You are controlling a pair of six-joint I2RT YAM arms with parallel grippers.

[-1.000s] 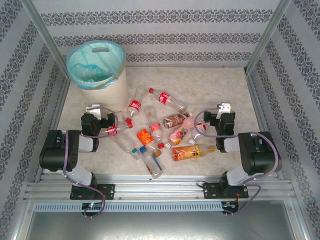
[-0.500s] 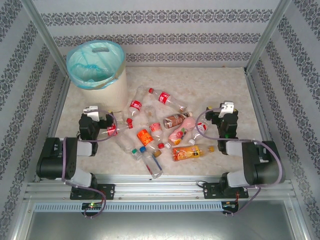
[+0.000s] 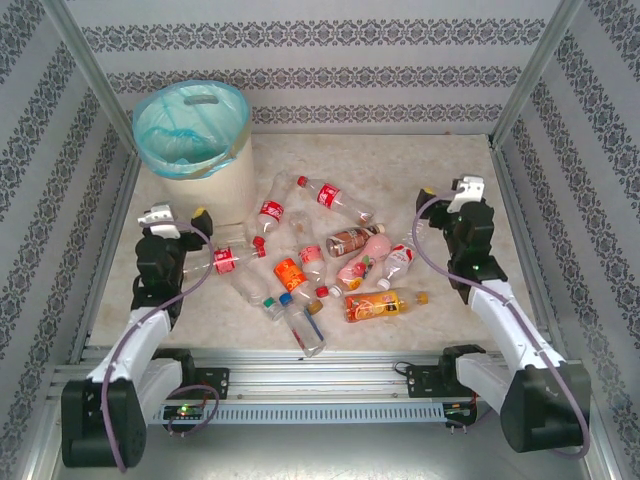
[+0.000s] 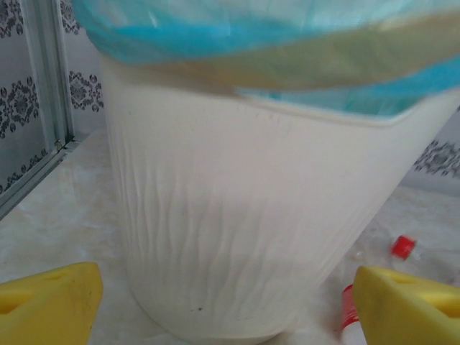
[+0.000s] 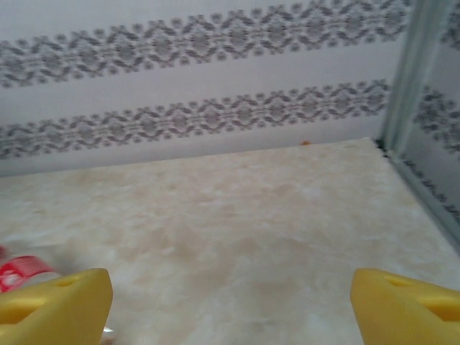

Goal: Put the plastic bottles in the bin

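The plastic bottles [image 3: 290, 272] are seen lying on their sides in a loose heap at the middle of the surface [image 3: 420, 160], between the two arms. Red, orange and pink labels can be made out, and several bottles are touching one another. The nearest ones are found close to the front rail [image 3: 320, 368].

The left pincer [image 3: 178, 213] is held just left of the heap and faces the wall of the bin [image 3: 232, 185] from close by. Its yellow fingers [image 4: 47, 305] are spread wide apart, and nothing is gripped between them. A red cap [image 4: 404, 246] is seen on the surface just right of the bin.

The right pincer [image 3: 447, 190] is held to the right of the heap over bare surface. It is likewise spread wide, with nothing held.

The bin is stood upright at the far left of the surface, beyond the left pincer. It is lined with a blue-green bag [image 3: 190, 125] that is folded over its rim.
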